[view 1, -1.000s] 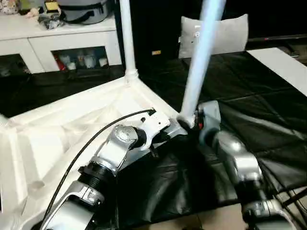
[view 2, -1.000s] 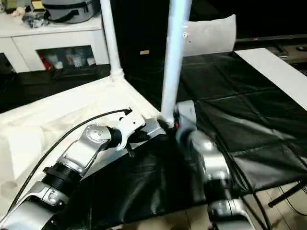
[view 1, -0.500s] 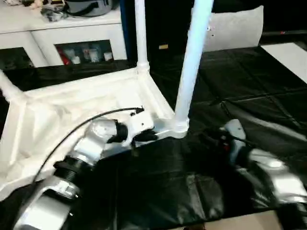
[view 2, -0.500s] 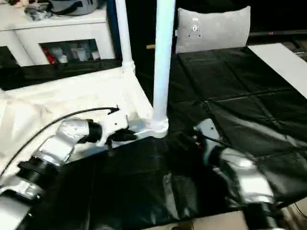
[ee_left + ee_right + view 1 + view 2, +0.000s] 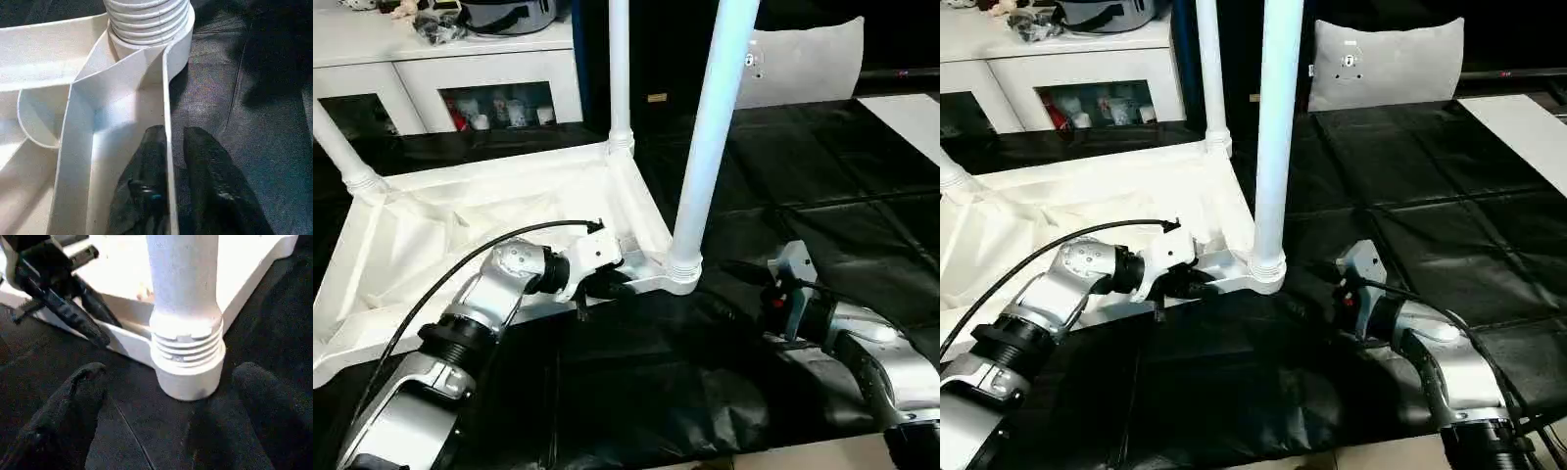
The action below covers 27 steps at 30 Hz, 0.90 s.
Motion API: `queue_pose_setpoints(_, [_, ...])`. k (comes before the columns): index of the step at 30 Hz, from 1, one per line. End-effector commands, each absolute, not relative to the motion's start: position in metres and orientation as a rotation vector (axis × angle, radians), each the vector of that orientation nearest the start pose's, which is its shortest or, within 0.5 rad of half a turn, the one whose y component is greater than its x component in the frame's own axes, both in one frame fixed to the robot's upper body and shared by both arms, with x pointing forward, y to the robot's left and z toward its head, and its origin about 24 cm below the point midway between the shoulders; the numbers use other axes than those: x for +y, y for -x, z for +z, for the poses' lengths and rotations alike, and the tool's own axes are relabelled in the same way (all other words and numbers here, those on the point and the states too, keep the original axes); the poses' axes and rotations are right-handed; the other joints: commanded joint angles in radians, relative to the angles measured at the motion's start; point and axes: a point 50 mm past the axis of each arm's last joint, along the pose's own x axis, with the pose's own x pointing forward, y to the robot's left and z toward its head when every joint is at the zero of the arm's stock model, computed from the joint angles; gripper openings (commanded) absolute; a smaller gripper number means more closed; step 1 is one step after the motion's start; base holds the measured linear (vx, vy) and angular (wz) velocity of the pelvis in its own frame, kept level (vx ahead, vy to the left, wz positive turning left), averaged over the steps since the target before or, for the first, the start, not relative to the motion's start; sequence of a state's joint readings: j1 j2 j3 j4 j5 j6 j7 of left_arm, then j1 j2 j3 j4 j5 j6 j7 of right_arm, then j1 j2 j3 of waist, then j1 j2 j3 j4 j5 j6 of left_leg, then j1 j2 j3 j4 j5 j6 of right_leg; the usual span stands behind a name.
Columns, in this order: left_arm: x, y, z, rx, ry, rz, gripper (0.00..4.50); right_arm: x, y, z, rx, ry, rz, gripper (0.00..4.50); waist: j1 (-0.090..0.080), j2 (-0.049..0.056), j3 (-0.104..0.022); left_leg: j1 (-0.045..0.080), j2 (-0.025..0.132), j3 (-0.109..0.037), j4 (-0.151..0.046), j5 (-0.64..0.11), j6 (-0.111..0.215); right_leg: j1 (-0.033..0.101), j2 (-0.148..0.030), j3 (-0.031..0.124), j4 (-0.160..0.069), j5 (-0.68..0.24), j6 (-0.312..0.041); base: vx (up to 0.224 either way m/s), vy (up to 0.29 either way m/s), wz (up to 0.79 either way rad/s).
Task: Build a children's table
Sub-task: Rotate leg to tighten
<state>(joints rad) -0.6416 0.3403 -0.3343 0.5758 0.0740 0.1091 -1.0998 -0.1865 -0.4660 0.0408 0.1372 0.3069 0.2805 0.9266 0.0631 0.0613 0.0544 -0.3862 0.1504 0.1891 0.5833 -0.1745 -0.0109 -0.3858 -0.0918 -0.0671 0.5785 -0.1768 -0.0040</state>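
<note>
Though smooth, ribbed-collar white leg

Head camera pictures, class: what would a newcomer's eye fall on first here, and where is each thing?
The upside-down white table top lies on the black-covered work surface, with legs rising from its corner sockets; the nearest leg stands tall mid-picture. The left gripper straddles the top's side wall beside that leg's socket. The right gripper, jaws wide open, faces the socket from the black cover.
</note>
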Motion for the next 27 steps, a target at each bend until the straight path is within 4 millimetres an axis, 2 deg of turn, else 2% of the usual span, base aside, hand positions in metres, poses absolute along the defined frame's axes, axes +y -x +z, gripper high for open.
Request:
queue_pose_setpoints(1, [0.110, -0.331, 0.064, 0.386, -0.534, -1.258, 1.08, -0.191, -0.263, 0.051, 0.339, 0.055, 0.961, 4.50, 0.000, -0.013, -0.069, 0.022, 0.081, -0.032, -0.069, -0.241, 0.062, 0.039, -0.073, 0.045, -0.058, -0.169, -0.253, 0.000, 0.000, 0.00])
queue_pose_setpoints(5, [0.105, -0.333, 0.063, 0.374, -0.545, -1.251, 1.08, -0.192, -0.262, 0.053, 0.339, 0.035, 0.967, 4.50, 0.001, -0.014, -0.069, 0.018, 0.079, -0.033, -0.065, -0.222, 0.081, 0.042, -0.074, 0.043, -0.058, -0.175, -0.253, 0.000, 0.000, 0.00])
queue_pose_setpoints(13, [0.093, -0.336, 0.060, 0.326, -0.487, -1.246, 1.08, -0.189, -0.260, 0.056, 0.304, 0.037, 0.973, 4.50, -0.001, -0.015, -0.070, 0.019, 0.079, -0.033, -0.064, -0.235, 0.081, 0.042, -0.074, 0.042, -0.063, -0.194, -0.248, 0.000, 0.000, 0.00])
queue_pose_setpoints(14, [0.092, -0.337, 0.060, 0.322, -0.475, -1.246, 0.81, -0.189, -0.260, 0.057, 0.303, 0.030, 0.965, 4.50, -0.002, -0.012, -0.070, 0.018, 0.079, -0.033, -0.064, -0.235, 0.081, 0.042, -0.073, 0.042, -0.063, -0.192, -0.249, 0.000, 0.000, 0.00])
queue_pose_setpoints(17, [0.094, -0.337, 0.058, 0.337, -0.487, -1.247, 0.73, -0.190, -0.260, 0.056, 0.324, 0.042, 0.956, 4.50, -0.001, -0.013, -0.071, 0.019, 0.081, -0.034, -0.065, -0.231, 0.082, 0.042, -0.072, 0.042, -0.061, -0.184, -0.252, 0.000, 0.000, 0.00])
queue_pose_setpoints(20, [0.100, -0.336, 0.052, 0.373, -0.518, -1.249, 0.27, -0.191, -0.259, 0.057, 0.334, 0.062, 0.969, 4.50, -0.002, -0.009, -0.071, 0.020, 0.080, -0.034, -0.064, -0.234, 0.082, 0.042, -0.070, 0.041, -0.061, -0.170, -0.253, 0.000, 0.000, 0.00])
queue_pose_setpoints(27, [0.106, -0.337, 0.050, 0.388, -0.525, -1.254, 0.10, -0.189, -0.259, 0.060, 0.317, 0.063, 0.992, 4.50, -0.001, -0.012, -0.071, 0.020, 0.080, -0.033, -0.064, -0.241, 0.078, 0.043, -0.073, 0.041, -0.061, -0.185, -0.257, 0.000, 0.000, 0.00])
